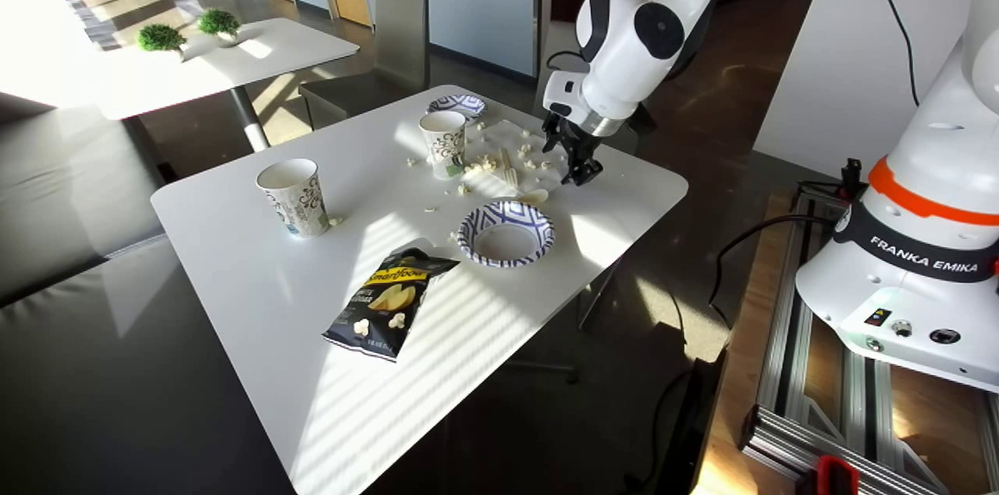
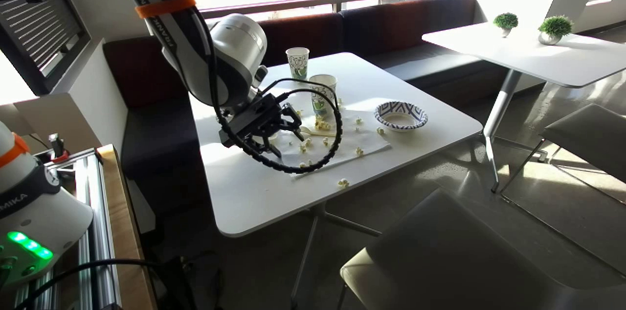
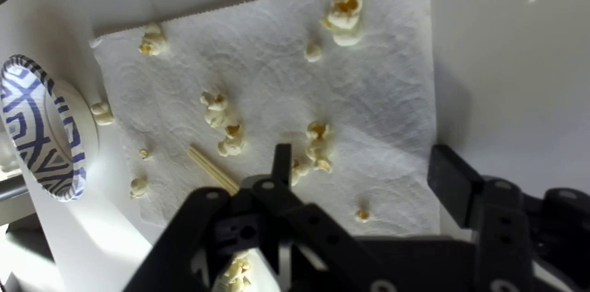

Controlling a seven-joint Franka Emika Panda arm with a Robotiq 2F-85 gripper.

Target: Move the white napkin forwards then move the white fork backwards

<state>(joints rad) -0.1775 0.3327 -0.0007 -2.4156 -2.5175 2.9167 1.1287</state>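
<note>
At wrist view's lower rt., jaws gape by white napkin (image 3: 272,94), prob. to pinch its edge w/o popcorn (image 3: 345,20).

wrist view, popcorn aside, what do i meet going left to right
Blue-and-white bowl → partly hidden fork lying on the napkin → one gripper fingertip → the other gripper fingertip.
</note>
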